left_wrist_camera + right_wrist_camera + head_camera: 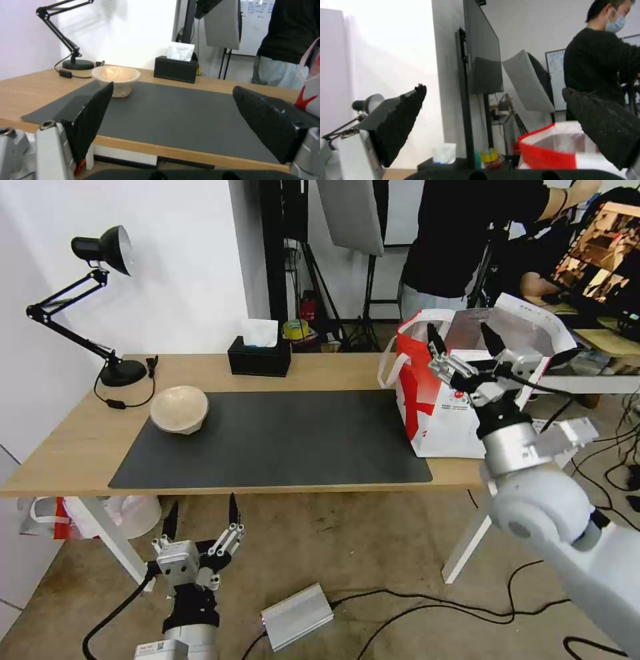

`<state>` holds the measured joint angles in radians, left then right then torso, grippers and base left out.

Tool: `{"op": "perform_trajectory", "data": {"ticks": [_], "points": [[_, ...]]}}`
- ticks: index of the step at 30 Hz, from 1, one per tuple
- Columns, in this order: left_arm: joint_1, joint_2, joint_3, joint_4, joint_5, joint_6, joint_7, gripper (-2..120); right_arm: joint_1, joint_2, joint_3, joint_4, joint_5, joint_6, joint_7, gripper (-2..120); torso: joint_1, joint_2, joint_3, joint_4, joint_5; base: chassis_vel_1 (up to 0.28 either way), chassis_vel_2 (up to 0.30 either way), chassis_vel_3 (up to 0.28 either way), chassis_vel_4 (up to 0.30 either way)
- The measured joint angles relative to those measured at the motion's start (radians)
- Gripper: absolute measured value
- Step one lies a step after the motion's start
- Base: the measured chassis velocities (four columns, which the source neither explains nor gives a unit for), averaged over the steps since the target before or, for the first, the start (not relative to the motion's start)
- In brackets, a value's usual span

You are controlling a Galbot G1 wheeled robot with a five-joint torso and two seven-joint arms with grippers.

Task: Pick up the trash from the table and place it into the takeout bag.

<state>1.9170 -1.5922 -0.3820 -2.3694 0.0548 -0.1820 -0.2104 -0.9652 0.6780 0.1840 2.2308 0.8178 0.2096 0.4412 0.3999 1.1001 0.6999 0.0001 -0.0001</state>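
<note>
One piece of trash, a beige pulp bowl (179, 409) (116, 79), stands upright at the left edge of the dark grey mat (280, 443) on the light-wood table (60, 447). The white-and-red takeout bag (437, 413) (553, 147) stands open at the table's right end. My right gripper (465, 339) (493, 110) is open and empty, raised in front of the bag's mouth. My left gripper (202, 511) (173, 110) is open and empty, low in front of the table's near edge, facing the bowl.
A black desk lamp (100, 300) stands at the back left and a black tissue box (259, 355) at the back middle. A thin red-and-white plastic bag (60, 517) hangs under the table's left. Cables and a silver box (297, 617) lie on the floor.
</note>
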Motion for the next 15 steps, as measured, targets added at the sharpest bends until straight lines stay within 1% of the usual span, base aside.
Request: {"op": "perform_trajectory", "data": {"ticks": [4, 7, 8, 10, 13, 15], "points": [[-0.002, 0.0, -0.003, 0.0, -0.001, 0.0, 0.0, 95, -0.047, 0.012, 0.002, 0.021, -0.027, 0.006, 0.002, 100, 0.0, 0.0, 0.0, 0.0, 0.0, 0.0, 0.0, 0.0, 0.0], [-0.005, 0.0, -0.004, 0.0, -0.003, 0.0, 0.0, 95, -0.107, 0.031, 0.007, 0.038, -0.064, 0.011, 0.005, 100, 0.0, 0.0, 0.0, -0.0001, 0.0, 0.0, 0.0, 0.0, 0.0], [-0.006, 0.0, -0.004, 0.0, -0.003, 0.0, 0.0, 95, -0.15, 0.045, 0.009, 0.048, -0.083, 0.015, 0.004, 100, 0.0, 0.0, 0.0, -0.0001, 0.0, 0.0, 0.0, 0.0, 0.0], [-0.006, 0.0, -0.004, 0.0, -0.003, 0.0, 0.0, 95, -0.178, 0.054, 0.009, 0.055, -0.094, 0.016, 0.003, 100, 0.0, 0.0, 0.0, -0.0001, 0.0, 0.0, 0.0, 0.0, 0.0], [-0.004, 0.0, -0.005, 0.001, -0.004, 0.0, 0.0, 95, -0.271, 0.083, 0.013, 0.069, -0.171, 0.022, 0.007, 100, 0.0, 0.0, 0.0, -0.0001, 0.0, 0.0, 0.0, 0.0, 0.0], [-0.004, 0.0, -0.005, 0.001, -0.004, 0.0, 0.0, 95, -0.291, 0.089, 0.014, 0.071, -0.191, 0.024, 0.011, 100, 0.0, 0.0, 0.0, -0.0001, 0.0, 0.0, 0.0, 0.0, 0.0]]}}
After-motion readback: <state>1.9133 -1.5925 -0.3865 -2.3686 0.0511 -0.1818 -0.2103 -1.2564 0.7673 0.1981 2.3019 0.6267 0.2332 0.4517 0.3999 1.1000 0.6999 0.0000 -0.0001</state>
